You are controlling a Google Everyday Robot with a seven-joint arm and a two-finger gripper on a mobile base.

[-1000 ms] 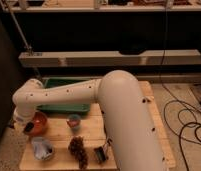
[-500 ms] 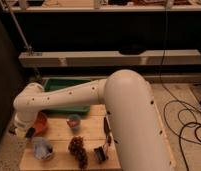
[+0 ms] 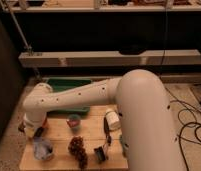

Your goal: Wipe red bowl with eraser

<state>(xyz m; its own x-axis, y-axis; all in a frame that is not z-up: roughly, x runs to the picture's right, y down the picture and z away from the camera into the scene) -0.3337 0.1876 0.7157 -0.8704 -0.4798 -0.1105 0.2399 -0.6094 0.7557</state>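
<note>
Hovering low by the left edge of the table (image 3: 61,131), the gripper (image 3: 37,132) hangs under the bent wrist, pointing down. It is narrow, but we cannot tell whether it is holding anything, as the wrist hides it; no eraser shows anywhere.

Of the bowl (image 3: 22,127) only a reddish sliver shows, just right of the gripper as we look, the rest behind the wrist. We judge it lies under the gripper or a shade to its right; we cannot say which. It is round, so there is no long axis to line up with, and there is only the one arm.

- Right of the gripper, near: cup (image 3: 74,121)
- Nearer us than the gripper: pale dish (image 3: 42,149)
- Beyond it: green tray (image 3: 69,83)

The wipe looks still short of contact. The next move likely needs a short sweep kept over the bowl, clear of the dish
</note>
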